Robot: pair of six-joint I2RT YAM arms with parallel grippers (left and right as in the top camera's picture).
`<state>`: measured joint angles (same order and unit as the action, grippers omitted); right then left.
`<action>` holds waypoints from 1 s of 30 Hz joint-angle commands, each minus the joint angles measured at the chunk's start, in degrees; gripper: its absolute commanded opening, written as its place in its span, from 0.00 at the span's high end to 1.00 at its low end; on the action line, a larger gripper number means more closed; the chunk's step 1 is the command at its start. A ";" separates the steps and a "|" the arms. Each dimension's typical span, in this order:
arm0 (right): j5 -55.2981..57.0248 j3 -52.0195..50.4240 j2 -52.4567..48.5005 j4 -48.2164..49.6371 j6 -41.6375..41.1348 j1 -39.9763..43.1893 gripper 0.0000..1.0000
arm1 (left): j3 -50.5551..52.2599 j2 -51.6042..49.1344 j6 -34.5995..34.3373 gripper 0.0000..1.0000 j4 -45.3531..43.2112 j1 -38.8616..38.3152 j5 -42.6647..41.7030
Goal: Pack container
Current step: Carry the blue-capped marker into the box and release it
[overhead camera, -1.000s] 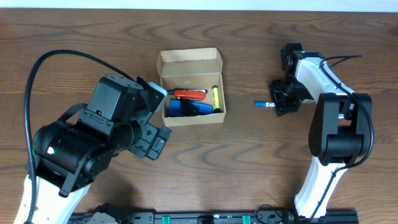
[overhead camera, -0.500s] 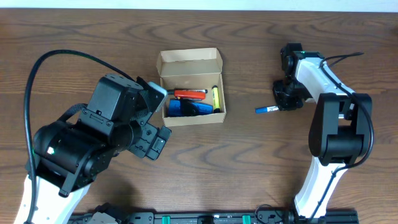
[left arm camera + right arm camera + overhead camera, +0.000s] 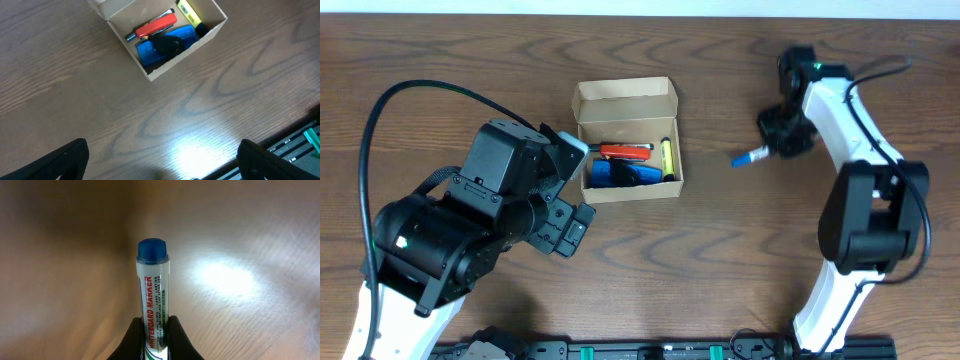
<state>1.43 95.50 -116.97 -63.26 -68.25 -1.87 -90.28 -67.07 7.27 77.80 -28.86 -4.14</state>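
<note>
Dark wood-grain table under one cardboard container (lid open).

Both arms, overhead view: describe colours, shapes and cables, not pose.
The left arm is bulky black housings with rounded joints, a white lower link, a small green light and a black cable looping beside it. The right arm has white links between black joints, with thin black cables near its top. The left gripper and right gripper have black fingers.

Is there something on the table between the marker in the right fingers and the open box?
Nothing visible. The right fingers hold the whiteboard marker, and only bare table lies between it and the open container.
</note>
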 commanded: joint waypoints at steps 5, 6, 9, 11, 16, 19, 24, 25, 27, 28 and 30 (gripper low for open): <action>-0.94 9.29 8.66 5.75 30.14 -7.69 0.99 | 0.17 -0.11 -0.66 0.05 0.13 0.35 -0.31; -1.70 9.79 9.22 7.15 34.05 -8.98 0.99 | 0.17 -0.11 -0.63 0.05 0.13 0.35 -0.31; -4.11 10.14 10.82 11.80 47.47 -13.66 0.99 | 0.17 -0.11 -0.63 0.05 0.13 0.35 -0.33; -4.87 10.16 11.32 13.99 57.18 -17.22 0.99 | 0.17 -0.11 -0.66 0.05 0.13 0.35 -0.33; -4.94 10.14 11.17 14.60 76.96 -24.83 0.99 | 0.17 -0.11 -0.66 0.05 0.13 0.35 -0.33; -4.96 10.14 10.93 14.27 87.67 -28.48 0.99 | 0.17 -0.11 -0.66 0.05 0.13 0.35 -0.33; -9.01 10.14 10.78 10.58 105.46 -32.04 0.99 | 0.17 -0.11 -0.66 0.05 0.13 0.35 -0.33; -10.51 10.14 10.78 9.49 108.56 -32.33 0.99 | 0.17 -0.11 -0.63 0.05 0.13 0.35 -0.31; -14.01 10.14 10.62 7.45 113.77 -32.39 0.99 | 0.17 -0.11 -0.63 0.05 0.13 0.35 -0.31; -15.43 10.14 10.51 6.62 115.54 -32.39 0.99 | 0.17 -0.11 -0.66 0.05 0.13 0.35 -0.33; -17.03 10.14 9.92 5.29 118.20 -32.33 0.99 | 0.17 -0.11 -0.66 0.05 0.13 0.35 -0.33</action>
<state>-10.41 105.25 -106.41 -57.08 38.59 -34.11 -90.28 -67.07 7.27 77.80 -28.86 -4.16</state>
